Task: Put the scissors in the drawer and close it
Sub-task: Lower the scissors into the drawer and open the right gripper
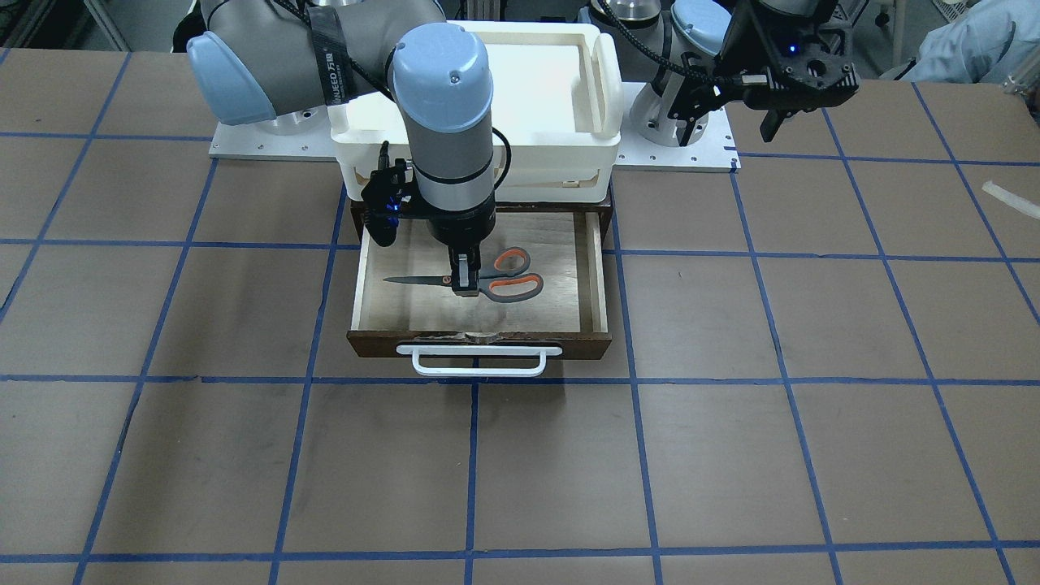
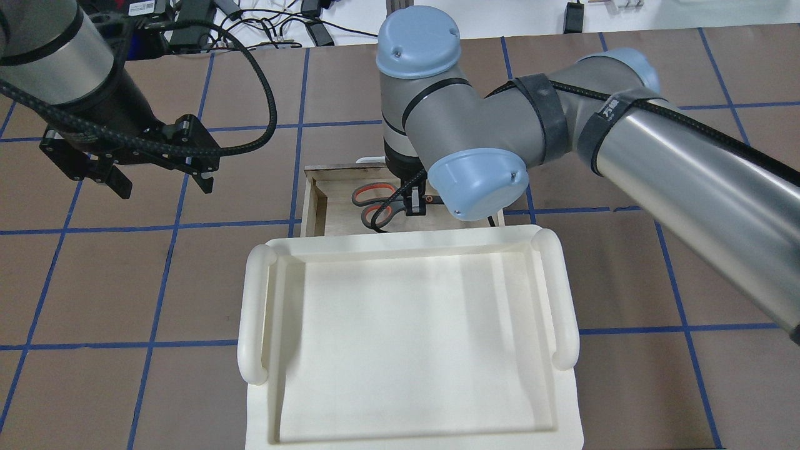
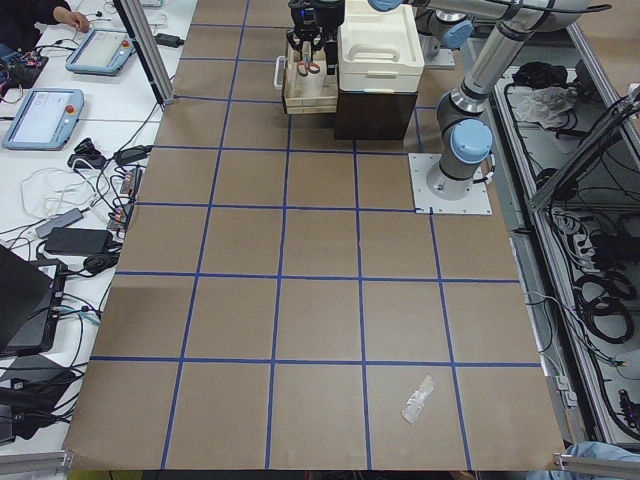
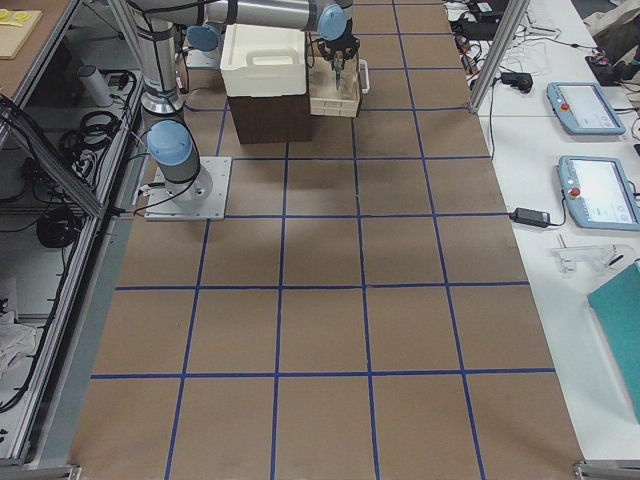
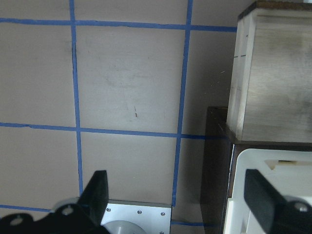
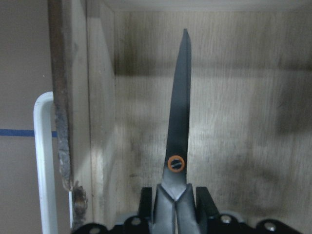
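Note:
The drawer [image 1: 601,268] is pulled open toward the table's middle, with its white bar handle [image 1: 479,361] in front. The scissors [image 1: 508,276], grey and orange, are inside it at the level of its plywood floor. Their dark blades [image 6: 179,122] point along the front panel. My right gripper [image 1: 465,280] reaches straight down into the drawer and is shut on the scissors just behind the pivot. I cannot tell whether they rest on the floor. The handles show in the overhead view [image 2: 375,197]. My left gripper [image 2: 162,181] is open and empty, hovering to the side of the cabinet.
A white plastic tray [image 2: 406,337] sits on the dark cabinet [image 5: 214,161] above the drawer. A scrap of clear plastic [image 1: 1007,199] lies on the table at my far left. An operator's sleeve [image 1: 967,49] shows at the table's edge.

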You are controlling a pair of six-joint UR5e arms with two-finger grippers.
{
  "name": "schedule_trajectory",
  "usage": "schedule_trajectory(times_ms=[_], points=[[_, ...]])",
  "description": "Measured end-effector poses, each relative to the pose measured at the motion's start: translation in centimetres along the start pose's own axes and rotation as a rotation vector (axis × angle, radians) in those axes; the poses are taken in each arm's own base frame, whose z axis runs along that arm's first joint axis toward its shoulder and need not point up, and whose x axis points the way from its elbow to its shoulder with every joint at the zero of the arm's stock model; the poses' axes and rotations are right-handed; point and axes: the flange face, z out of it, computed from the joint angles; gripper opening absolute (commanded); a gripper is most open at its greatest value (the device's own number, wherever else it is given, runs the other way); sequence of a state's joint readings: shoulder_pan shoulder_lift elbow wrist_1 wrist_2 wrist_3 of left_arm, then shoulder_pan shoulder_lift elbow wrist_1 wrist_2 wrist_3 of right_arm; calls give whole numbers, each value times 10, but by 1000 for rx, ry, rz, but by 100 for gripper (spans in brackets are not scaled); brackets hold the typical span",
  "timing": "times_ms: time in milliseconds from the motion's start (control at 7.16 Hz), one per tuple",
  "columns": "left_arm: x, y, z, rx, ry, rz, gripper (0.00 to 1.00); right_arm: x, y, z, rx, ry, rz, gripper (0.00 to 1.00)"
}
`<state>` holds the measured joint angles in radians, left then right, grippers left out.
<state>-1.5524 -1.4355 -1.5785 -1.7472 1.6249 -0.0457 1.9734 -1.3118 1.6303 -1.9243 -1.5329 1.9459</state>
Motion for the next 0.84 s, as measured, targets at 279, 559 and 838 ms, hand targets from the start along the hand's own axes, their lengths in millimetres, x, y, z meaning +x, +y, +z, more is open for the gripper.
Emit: schedule_trajectory(times_ms=[279,559,838], points=[[0,0,0,0,0,0,100,3,2,7,-17,24,7,0],[0,0,0,0,0,0,100,6,2,12,-26,41,8,0],[0,0,0,0,0,0,100,7,1,18,-22,52,1,4]])
